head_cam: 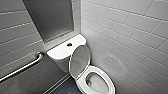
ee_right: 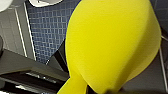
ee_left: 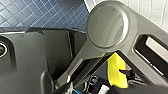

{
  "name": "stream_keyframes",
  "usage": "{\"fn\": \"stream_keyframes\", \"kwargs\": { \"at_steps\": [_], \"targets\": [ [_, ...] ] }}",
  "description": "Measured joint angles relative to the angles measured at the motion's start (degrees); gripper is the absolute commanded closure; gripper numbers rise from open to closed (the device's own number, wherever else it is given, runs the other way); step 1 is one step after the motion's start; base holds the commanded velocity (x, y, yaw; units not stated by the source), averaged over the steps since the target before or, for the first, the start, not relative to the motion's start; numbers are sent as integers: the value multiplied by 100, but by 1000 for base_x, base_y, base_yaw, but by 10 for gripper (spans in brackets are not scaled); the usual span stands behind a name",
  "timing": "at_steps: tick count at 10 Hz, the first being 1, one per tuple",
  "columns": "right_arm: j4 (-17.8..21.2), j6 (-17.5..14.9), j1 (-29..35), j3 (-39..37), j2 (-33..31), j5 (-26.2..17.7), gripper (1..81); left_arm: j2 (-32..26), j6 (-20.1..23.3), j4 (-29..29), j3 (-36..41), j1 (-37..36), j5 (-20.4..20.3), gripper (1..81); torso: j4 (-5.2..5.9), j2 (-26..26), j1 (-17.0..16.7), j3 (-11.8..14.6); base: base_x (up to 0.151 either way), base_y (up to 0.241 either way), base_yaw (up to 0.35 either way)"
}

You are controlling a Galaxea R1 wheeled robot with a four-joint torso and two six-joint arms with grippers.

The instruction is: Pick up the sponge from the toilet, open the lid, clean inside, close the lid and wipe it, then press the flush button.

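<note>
Sponge (ee_right: 110,45), bright yellow, bulks right up against my right wrist camera. It narrows to a squeezed waist low down, so I judge my right gripper (ee_right: 97,90) is pinching it there, leaving the broad rounded end free for scrubbing. Behind it lies the blue tiled floor (ee_right: 47,32). From my left wrist the same yellow shows past my own grey arm parts, with a dark piece touching its edge. From the head view, the toilet (head_cam: 83,85) stands in the tiled corner with the lid (head_cam: 79,61) raised and leaning back toward the tank, which leaves the bowl open for cleaning. The flush button (head_cam: 69,44) sits in the tank top.
</note>
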Motion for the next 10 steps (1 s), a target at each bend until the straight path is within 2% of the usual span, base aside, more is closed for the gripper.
{"fn": "stream_keyframes", "kwargs": {
  "at_steps": [1, 2, 3, 5, 6, 8, 10],
  "targets": [
    [117, -60, -101, -1, -27, 33, 811, 174, 16, 63, -205, 160, -11, 10, 0, -2, 0, 2, 0, 0, 0],
    [238, -294, -247, -1, 26, 124, 811, 297, 22, 121, -433, 274, -16, 10, 0, -2, 0, 2, 0, 0, 0],
    [463, -678, -377, 40, 78, 166, 811, 411, 35, 165, -633, 374, -13, 10, 0, -2, -2, 5, 0, 0, 0],
    [1239, -1476, -460, 440, 6, 363, 811, 623, 40, 239, -725, 663, -30, 10, 0, -4, -2, 7, 0, 0, 0],
    [1468, -1714, -460, 735, -106, 471, 811, 681, 66, 293, -808, 735, -35, 10, 0, -4, -2, 7, 0, 0, 0],
    [1403, -1983, -462, 1067, -385, 490, 811, 819, 77, 324, -1108, 823, -46, 10, 0, -4, -2, 9, 0, 0, 0],
    [1252, -2025, -402, 1220, -697, 857, 811, 1009, 82, 339, -1558, 978, -55, 10, 0, -4, -2, 9, 0, 0, 0]
  ]
}}
